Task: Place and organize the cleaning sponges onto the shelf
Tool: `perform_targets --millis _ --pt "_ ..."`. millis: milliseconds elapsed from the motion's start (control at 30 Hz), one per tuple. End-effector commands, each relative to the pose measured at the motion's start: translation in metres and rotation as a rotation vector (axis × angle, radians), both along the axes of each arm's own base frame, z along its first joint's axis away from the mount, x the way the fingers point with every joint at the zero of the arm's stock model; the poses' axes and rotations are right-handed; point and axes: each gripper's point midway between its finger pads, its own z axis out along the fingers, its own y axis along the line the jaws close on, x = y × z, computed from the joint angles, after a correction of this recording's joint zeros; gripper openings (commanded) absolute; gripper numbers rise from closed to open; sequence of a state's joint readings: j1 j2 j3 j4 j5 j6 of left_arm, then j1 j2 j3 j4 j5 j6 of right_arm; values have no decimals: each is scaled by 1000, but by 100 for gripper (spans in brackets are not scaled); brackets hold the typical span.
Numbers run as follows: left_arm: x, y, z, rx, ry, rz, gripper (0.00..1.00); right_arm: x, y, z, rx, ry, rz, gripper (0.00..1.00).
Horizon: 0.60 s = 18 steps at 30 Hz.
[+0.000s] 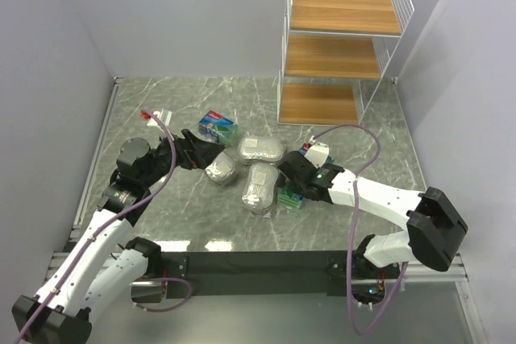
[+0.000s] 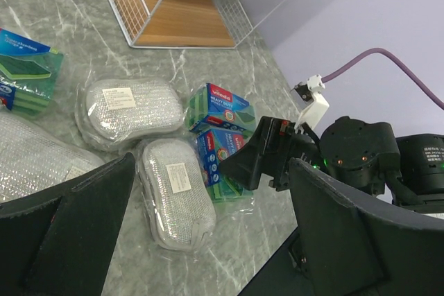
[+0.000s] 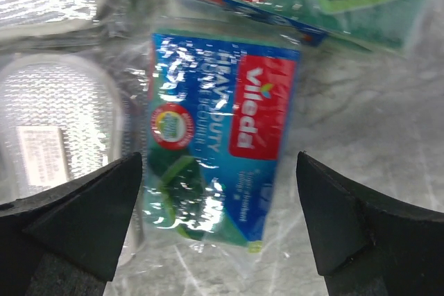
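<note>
The grey-green marbled table [image 1: 161, 223] carries a white wire shelf [image 1: 318, 104] at its far edge. Mid-table lie three silvery oval packs [image 1: 260, 150] close together. One green pack [image 1: 218, 126] lies beyond them, with two other green packs [image 2: 218, 105] just to the right.

The sponge packs [image 1: 260, 151] lie clustered on the table [image 1: 161, 106], before and left of the shelf [image 1: 343, 55].
</note>
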State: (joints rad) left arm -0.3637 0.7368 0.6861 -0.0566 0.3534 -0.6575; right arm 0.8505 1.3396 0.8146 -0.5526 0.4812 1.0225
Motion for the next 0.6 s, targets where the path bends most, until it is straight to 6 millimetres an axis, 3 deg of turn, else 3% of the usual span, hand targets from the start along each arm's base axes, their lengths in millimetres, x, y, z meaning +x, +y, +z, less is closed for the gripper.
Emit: perform_targets --millis 0,200,300,567 --pt "-2 -1 8 -10 -43 -10 99 4 -9 16 -26 -51 -61 98" --pt "0 -3 9 -10 -36 -16 99 -3 -13 0 -75 -6 -33 98" --pt "0 -2 8 -5 -36 -15 99 -10 -3 -12 -65 25 18 98" --pt "-1 -3 7 -14 -36 -18 99 -11 24 -16 -8 29 128 98"
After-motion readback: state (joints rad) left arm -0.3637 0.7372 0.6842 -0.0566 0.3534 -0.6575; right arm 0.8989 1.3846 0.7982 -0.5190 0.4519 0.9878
